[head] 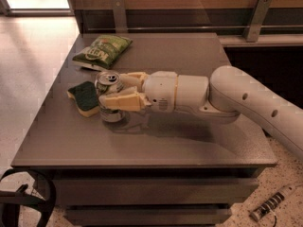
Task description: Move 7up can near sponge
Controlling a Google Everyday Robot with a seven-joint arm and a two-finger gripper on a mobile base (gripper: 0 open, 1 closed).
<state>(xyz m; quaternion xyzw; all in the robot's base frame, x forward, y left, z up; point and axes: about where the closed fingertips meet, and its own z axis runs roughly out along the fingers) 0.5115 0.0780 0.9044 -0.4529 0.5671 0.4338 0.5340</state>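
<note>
Spanning table [189, 56], arm [236, 93] low; gripper [112, 91] clamps 7up can [108, 78] beside sponge [84, 96].

No legible txt: 7up can [108, 81] markings & chip bag [102, 51] lettering too blurred; gripper [111, 91] clasps can nr table [189, 51] left edge.

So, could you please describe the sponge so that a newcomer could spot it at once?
Start at the grey table, then go to its left side, in front of the green chip bag. The sponge lies flat there, just left of the 7up can that the pincer is clamped around. It alone has a dark green top over a yellow base.
</note>
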